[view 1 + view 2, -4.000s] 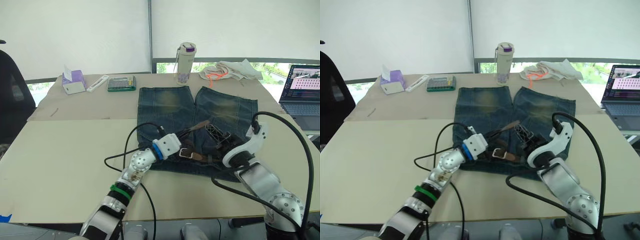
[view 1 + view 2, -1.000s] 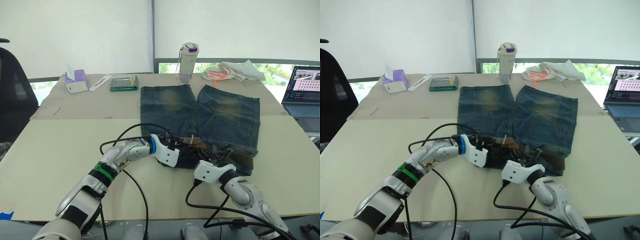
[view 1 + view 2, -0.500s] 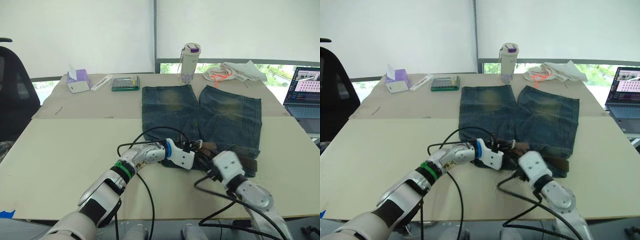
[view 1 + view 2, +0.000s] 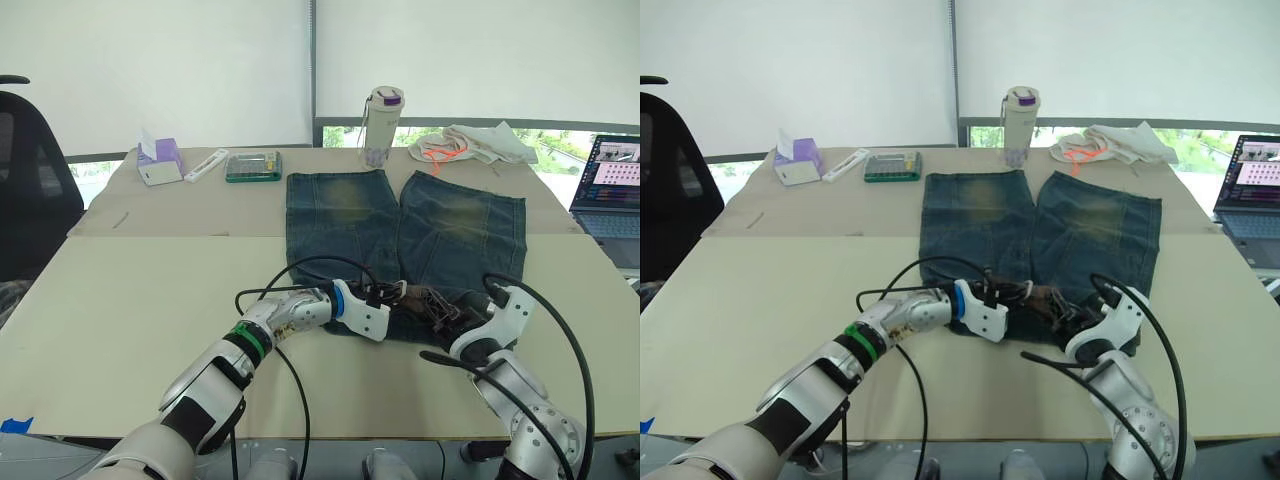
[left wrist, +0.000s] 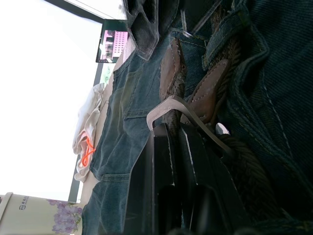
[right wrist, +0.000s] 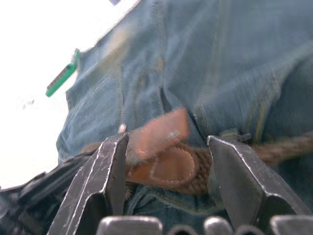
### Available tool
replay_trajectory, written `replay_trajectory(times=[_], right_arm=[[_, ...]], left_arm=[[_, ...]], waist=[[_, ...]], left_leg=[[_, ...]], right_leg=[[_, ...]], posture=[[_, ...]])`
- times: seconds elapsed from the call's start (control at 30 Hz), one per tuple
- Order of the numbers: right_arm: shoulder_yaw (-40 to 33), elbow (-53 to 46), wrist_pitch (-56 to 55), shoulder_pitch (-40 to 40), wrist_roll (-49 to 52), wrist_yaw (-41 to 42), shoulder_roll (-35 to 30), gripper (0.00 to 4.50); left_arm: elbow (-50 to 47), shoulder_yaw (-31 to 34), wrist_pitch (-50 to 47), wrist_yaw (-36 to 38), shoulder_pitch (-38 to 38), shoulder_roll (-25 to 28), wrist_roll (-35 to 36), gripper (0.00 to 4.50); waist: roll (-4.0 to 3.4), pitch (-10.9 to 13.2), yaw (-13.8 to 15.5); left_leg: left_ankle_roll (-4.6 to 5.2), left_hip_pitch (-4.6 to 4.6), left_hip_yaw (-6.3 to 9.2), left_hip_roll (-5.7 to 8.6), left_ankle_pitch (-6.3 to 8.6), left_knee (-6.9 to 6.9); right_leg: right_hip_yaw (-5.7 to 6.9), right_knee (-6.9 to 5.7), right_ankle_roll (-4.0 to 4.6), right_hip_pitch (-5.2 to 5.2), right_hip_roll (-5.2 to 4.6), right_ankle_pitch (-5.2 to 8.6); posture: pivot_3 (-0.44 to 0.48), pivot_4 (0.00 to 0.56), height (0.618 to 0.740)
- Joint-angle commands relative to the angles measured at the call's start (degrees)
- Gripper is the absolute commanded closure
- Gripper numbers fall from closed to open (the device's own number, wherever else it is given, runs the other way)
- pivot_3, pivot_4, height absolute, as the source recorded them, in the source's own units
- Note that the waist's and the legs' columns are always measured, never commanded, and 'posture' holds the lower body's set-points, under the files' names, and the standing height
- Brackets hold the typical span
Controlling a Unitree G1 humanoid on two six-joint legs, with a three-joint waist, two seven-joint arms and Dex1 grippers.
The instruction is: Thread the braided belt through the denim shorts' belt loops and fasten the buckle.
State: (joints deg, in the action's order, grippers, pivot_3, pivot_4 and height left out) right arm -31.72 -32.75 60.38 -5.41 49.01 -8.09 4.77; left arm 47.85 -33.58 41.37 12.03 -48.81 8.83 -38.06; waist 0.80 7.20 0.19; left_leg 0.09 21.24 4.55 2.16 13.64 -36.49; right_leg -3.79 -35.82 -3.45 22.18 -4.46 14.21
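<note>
The denim shorts point(image 4: 405, 235) lay flat, waistband nearest. The left gripper point(image 5: 178, 147) was clamped on the buckle point(image 5: 168, 106); the right gripper point(image 6: 168, 166) straddled the braided belt point(image 6: 166, 164), fingers wide.

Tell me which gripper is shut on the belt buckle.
The left gripper: its fingers pinch the silver buckle. The right gripper is open, straddling the braided belt's brown leather tip.

Denim shorts point(image 4: 400, 235) on beige table point(image 4: 130, 300)
</note>
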Motion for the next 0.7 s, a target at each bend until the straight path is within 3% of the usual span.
replay_trajectory(times=[0.03, 0.23, 0.43, 0.53, 0.63, 0.7], right_arm=[[-1.6, 0.2, 0.5, -2.5, 8.0, -6.5, 2.1, 2.43], [-0.3, 1.2, -1.2, -2.8, 17.8, -12.7, 0.1, 4.46], [1.9, 1.6, -3.1, -1.5, 24.0, -17.0, -2.5, 4.46], [2.9, 2.2, -4.4, -1.0, 25.1, -18.1, -4.1, 4.46], [3.8, 2.4, -6.0, -0.3, 26.5, -18.7, -5.9, 4.5], [3.9, 2.3, -6.8, 0.1, 27.0, -18.4, -7.9, 4.5]], left_arm=[[-0.7, -0.4, 1.1, -0.4, -0.1, -0.4, 0.3, 4.5], [-0.5, -0.5, 1.2, -0.2, 0.2, -0.2, 0.4, 4.5], [-0.3, -0.5, 1.4, 0.6, 0.6, -0.6, 1.3, 4.5], [-0.6, 0.6, 0.9, 5.6, 1.4, -1.1, 5.4, 4.5], [-2.5, 2.0, -0.2, 7.6, 2.0, -1.2, 7.9, 3.44], [-3.0, 1.9, 1.4, 4.9, 2.1, -0.1, 6.0, 2.72]], waist=[[-0.01, 0.0, -0.1], [-0.01, 0.0, -0.3], [-0.01, 0.0, -0.6], [-0.01, 0.0, -0.7], [-0.01, 0.0, -0.8], [-0.01, 0.0, -0.9]], left_leg=[[0.0, 0.0, -0.01, 0.0, 0.0, 0.0], [0.0, 0.0, -0.04, -0.01, 0.0, 0.0], [0.0, 0.0, -0.05, -0.02, 0.0, 0.0], [0.0, 0.01, -0.08, -0.01, 0.0, 0.0], [0.01, 0.01, -0.08, -0.03, 0.0, 0.01], [0.01, 0.02, -0.09, -0.03, 0.0, 0.01]], right_leg=[[0.0, -0.01, 0.0, 0.01, 0.0, 0.0], [0.0, 0.0, -0.02, 0.0, 0.01, 0.01], [0.0, 0.0, -0.03, 0.0, 0.03, 0.02], [0.0, 0.01, -0.03, 0.0, 0.02, 0.02], [0.01, 0.02, -0.03, -0.01, 0.04, 0.03], [0.01, 0.03, -0.03, 0.0, 0.04, 0.03]], posture=[[0.0, 0.15, 0.74], [0.0, 0.15, 0.74], [0.0, 0.15, 0.74], [0.0, 0.15, 0.74], [0.0, 0.15, 0.74], [0.0, 0.15, 0.74]])
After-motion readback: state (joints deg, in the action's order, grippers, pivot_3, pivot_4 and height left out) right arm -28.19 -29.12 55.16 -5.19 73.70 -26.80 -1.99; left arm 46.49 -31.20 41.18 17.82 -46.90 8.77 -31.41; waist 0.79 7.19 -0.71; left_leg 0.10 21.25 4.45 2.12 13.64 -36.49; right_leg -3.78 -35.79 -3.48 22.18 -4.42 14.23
